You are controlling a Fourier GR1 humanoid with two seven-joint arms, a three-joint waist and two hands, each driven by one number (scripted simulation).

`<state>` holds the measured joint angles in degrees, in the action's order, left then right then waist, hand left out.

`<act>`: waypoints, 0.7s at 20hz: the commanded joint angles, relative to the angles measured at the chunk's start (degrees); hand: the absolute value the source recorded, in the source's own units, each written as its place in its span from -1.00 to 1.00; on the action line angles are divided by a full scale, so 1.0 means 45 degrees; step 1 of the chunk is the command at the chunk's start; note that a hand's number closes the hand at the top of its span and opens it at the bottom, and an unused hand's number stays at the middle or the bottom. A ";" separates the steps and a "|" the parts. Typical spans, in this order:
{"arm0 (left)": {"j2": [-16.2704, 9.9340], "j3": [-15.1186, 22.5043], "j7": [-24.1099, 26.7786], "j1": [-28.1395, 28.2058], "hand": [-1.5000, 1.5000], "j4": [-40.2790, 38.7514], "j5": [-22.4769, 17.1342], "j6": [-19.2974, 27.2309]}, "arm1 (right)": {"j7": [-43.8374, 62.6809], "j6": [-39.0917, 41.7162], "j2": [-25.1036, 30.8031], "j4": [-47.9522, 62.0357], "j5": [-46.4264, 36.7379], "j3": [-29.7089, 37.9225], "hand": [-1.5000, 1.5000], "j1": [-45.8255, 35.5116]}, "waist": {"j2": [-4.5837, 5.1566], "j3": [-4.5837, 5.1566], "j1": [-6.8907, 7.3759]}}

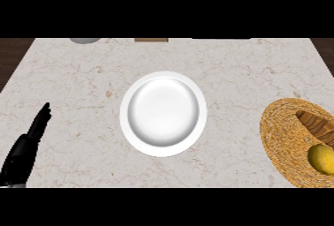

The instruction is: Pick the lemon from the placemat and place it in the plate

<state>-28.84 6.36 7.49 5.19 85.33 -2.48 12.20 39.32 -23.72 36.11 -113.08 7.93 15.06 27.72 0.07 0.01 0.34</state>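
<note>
At the near left corner of the worktop [78, 145] the left hand [29, 139] comes up from the lower edge, its black fingers straight and together, pointing away from the robot. It holds nothing and touches nothing; it looks to be resting there. The right hand shows nowhere in the head view, so nothing can be said of its fingers.

Along the worktop's right edge, toward the near corner, lies a round woven placemat [284, 141], partly cut off by the view's right border. The lemon [321, 159] sits on the mat's near part, right at the border, so only part of it shows. Just behind it, also on the mat, is a brown wooden thing [318, 126]; what it is cannot be told.

In the middle of the worktop stands the white plate [163, 113], with nothing on it. It is well apart from the mat, with bare marble between them, and also well clear of the left hand.

At the far edge a grey round thing [85, 40] near the left corner and a brown strip [151, 40] near the middle just peek in, too cropped to name.

By my reading, the task has not begun: the lemon is untouched on its mat and no hand is near it. Reaching, grasping, carrying across to the plate and letting go all remain.
</note>
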 commanded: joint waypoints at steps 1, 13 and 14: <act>0.0208 -0.0110 0.0323 0.0336 0.00 -0.0049 0.0134 -0.0114 | 0.0310 0.1454 0.0381 0.1163 0.0095 -0.0439 -1.00 -0.0563 | -0.0006 -0.0005 0.0009; 0.0747 -0.0832 0.0272 0.1130 0.00 0.0716 0.0945 -0.0836 | -0.0987 0.4359 -0.0548 0.3585 -0.0329 0.0320 -1.00 -0.2267 | -0.0028 -0.0005 -0.0043; 0.0695 -0.1173 -0.0029 0.0352 0.00 0.0144 0.0834 -0.1104 | -0.0922 0.3813 -0.1530 0.2596 -0.0982 -0.0295 -1.00 -0.1578 | -0.0026 -0.0002 -0.0109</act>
<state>-26.00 2.74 7.99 7.11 86.11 1.03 9.04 35.64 -8.20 32.68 -99.87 5.33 14.69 19.80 -0.03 0.00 0.02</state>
